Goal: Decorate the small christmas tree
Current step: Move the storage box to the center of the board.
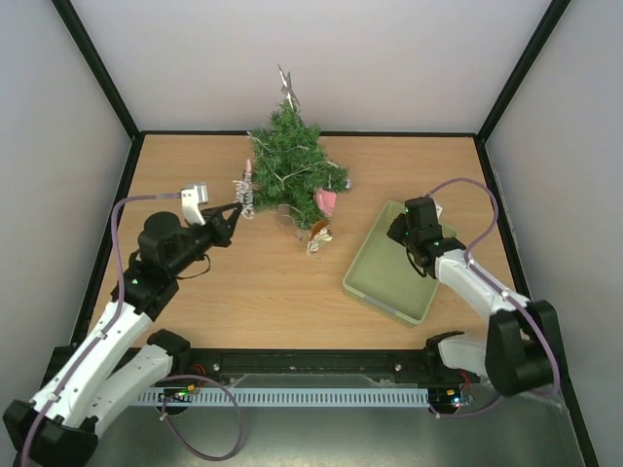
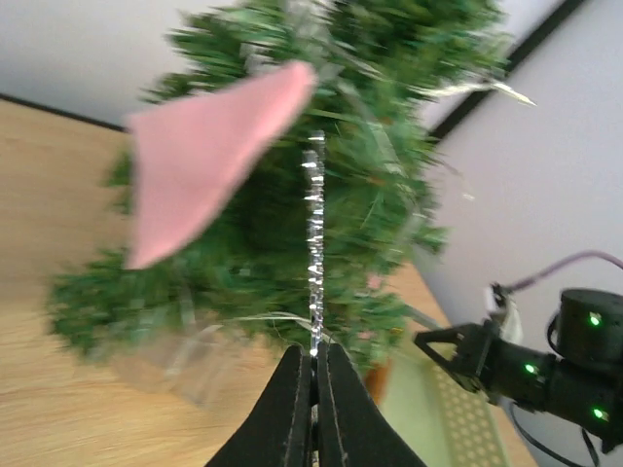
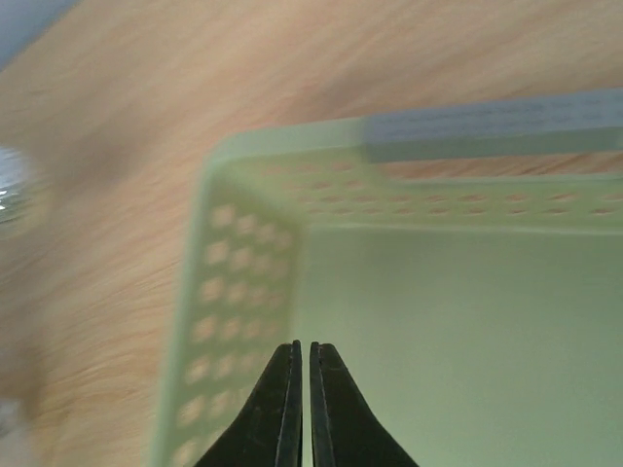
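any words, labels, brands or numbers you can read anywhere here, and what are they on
No text can be read in any view.
Grey strip on the rim of the green tray: may carry faint print, but it is too blurred to read.
Small christmas tree and silver tinsel strand: no lettering visible.

No legible text, brand, number or sign appears in any of the three views. The only candidate is a grey label strip (image 3: 492,125) on the far rim of the green tray (image 3: 226,292), seen from the right wrist. Faint lines of print run along it, but they are too blurred to read.
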Robot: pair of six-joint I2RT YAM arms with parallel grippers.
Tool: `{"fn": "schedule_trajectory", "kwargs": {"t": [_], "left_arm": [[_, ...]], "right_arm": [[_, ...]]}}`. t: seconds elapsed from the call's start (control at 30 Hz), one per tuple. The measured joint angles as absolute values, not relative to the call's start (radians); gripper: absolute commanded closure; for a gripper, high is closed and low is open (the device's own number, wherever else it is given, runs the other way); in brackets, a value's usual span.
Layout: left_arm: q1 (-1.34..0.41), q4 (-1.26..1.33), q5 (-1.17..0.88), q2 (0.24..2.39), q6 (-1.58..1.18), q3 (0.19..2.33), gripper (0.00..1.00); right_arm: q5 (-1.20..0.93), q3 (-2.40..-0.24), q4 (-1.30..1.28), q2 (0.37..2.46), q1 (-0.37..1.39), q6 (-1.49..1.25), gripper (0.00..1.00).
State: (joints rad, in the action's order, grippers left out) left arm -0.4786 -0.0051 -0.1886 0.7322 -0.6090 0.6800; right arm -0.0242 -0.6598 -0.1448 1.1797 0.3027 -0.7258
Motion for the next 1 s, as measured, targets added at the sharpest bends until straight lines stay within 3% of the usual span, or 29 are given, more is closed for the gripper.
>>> {"fn": "schedule_trajectory", "kwargs": {"t": [0.3,0.7,1.0], "left_arm": [[-0.138,-0.077,-0.373,0.724,-0.611,0.617,0.98],[-0.055,0.02,-0.428,0.873,-0.622,0.572,0.98],[-0.046,0.214,-0.481,1.108,-0.692,0.537,0.97]], "right_arm": [[0.056,-0.707,-0.137,1.421,0.165,-0.608,0.98],[0.175,-0.846,-0.016,1.607,0.148,-0.41,0.97],[0.171,-1.007,0.038,1.769,0.138,-0.27,0.94]]}}
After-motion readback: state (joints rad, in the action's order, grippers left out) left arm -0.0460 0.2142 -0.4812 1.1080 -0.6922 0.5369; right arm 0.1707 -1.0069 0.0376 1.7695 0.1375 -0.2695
